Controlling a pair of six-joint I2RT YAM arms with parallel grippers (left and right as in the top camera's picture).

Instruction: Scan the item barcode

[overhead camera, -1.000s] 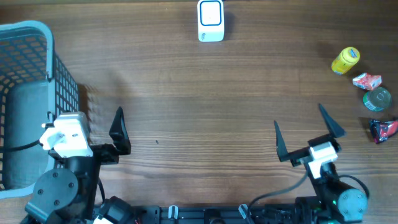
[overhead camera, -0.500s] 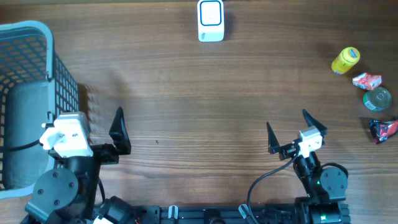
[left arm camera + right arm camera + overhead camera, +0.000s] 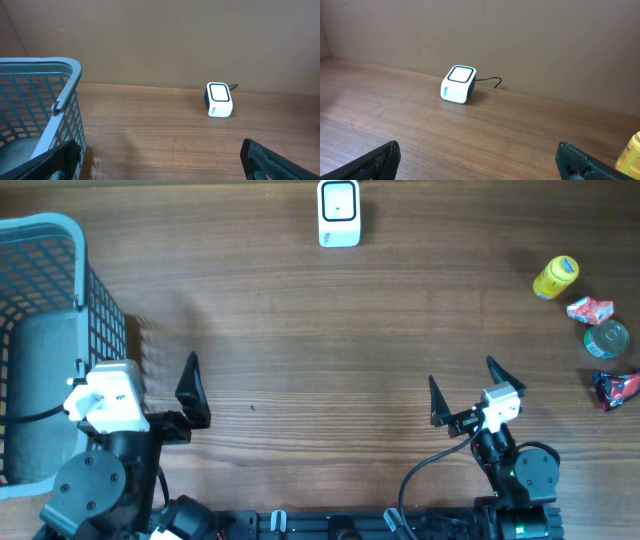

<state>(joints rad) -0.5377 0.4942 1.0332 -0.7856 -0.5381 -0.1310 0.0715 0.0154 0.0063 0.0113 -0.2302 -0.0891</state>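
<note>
Open brown wooden table (image 3: 320, 330) runs from the white box-shaped scanner (image 3: 339, 213) to the left gripper (image 3: 160, 167) and right gripper (image 3: 461, 375), both spread wide and empty. The yellow plastic bottle (image 3: 555, 277) stands upright far right of the scanner.

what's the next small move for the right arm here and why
Probably swing the right gripper out to its right, toward the yellow bottle. The gripper is open and empty, and nothing lies in front of the scanner, so an item likely has to be picked up before any barcode can be shown to it.
</note>
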